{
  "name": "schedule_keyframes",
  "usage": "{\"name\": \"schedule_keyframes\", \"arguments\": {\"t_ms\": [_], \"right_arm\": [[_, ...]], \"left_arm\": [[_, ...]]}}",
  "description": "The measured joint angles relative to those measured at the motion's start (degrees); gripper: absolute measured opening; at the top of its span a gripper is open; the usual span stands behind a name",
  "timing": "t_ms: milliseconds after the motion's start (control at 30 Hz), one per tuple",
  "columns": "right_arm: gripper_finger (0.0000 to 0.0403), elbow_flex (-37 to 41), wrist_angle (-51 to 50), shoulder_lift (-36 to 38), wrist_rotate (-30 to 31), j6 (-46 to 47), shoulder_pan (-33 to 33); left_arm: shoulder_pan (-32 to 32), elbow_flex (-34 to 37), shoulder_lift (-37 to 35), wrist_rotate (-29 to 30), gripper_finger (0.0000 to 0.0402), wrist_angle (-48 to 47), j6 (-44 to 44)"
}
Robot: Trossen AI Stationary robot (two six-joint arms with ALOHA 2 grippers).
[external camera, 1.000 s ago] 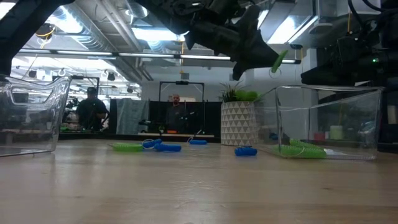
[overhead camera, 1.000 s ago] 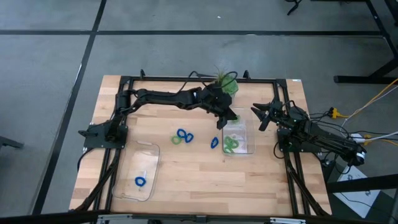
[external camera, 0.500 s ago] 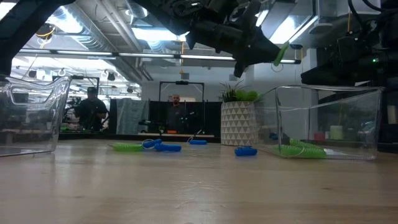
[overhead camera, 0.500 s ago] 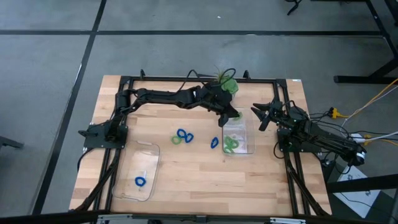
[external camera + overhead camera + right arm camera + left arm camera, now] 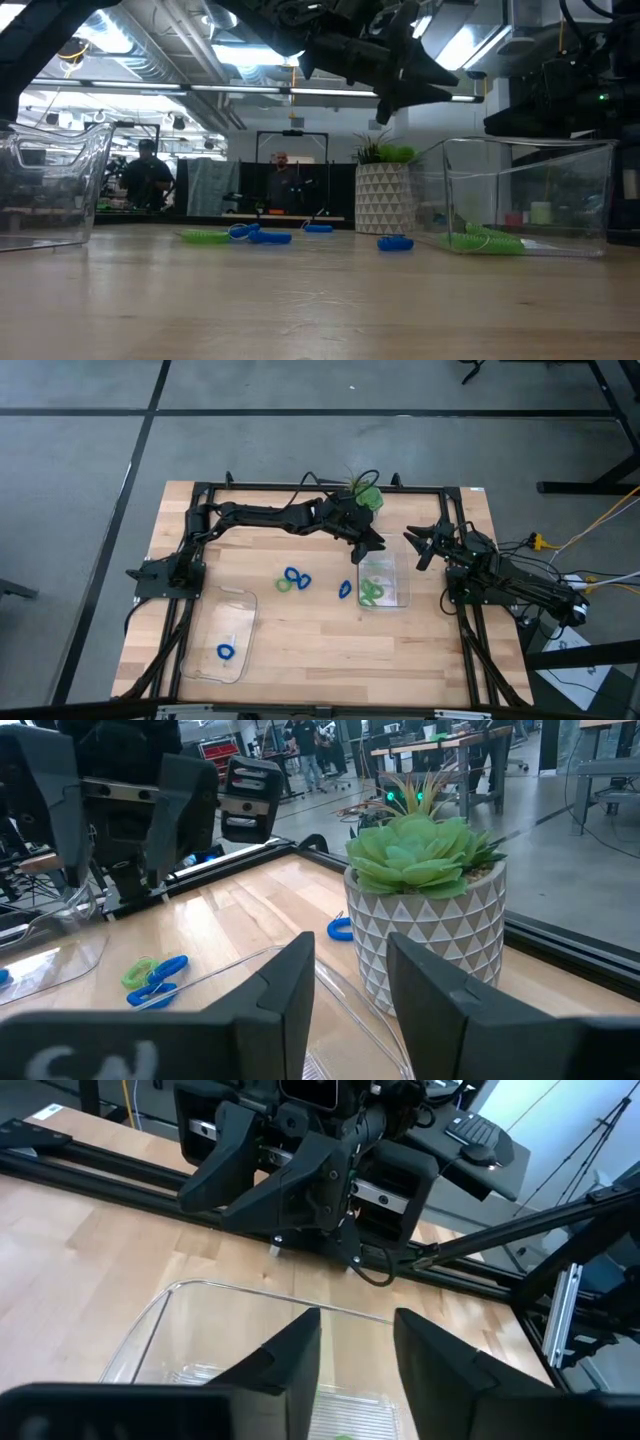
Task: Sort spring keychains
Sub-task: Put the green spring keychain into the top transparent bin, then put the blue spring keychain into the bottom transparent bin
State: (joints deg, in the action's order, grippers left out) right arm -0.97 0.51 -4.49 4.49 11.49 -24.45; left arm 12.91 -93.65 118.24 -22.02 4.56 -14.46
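Note:
My left gripper hangs open over the far end of the right clear tray, with nothing between its fingers; the low view shows it above the tray's rim. Green spring keychains lie inside that tray on its floor. On the wood lie two blue keychains, a green one and another blue one. One blue keychain lies in the left clear tray. My right gripper waits open at the table's right side.
A green plant in a white patterned pot stands at the far edge, just behind my left gripper and close in front of my right one. Black frame rails run along the table's edges. Bare wood lies between the two trays.
My left gripper has opened above the right tray's far end without shifting. The green keychain that it held between its fingertips has left them and no longer shows at the gripper.

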Motion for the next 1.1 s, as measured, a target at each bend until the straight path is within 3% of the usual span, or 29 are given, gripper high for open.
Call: {"name": "schedule_keyframes", "arguments": {"t_ms": [233, 500, 833, 1100], "right_arm": [[0.0126, 0.0, 0.0, 0.0, 0.0, 0.0, 0.0], [0.0126, 0.0, 0.0, 0.0, 0.0, 0.0, 0.0], [0.0126, 0.0, 0.0, 0.0, 0.0, 0.0, 0.0], [0.0126, 0.0, 0.0, 0.0, 0.0, 0.0, 0.0]], "left_arm": [[0.1, 0.0, -0.4, -0.2, 0.0158, -0.5, -3.8], [0.8, -0.1, -4.1, -1.1, 0.0144, -1.8, -1.6], [3.8, -0.1, -10.5, 0.5, 0.0116, -13.4, 6.9], [7.4, 0.0, -14.0, 1.6, 0.0102, -28.0, 10.7]]}}
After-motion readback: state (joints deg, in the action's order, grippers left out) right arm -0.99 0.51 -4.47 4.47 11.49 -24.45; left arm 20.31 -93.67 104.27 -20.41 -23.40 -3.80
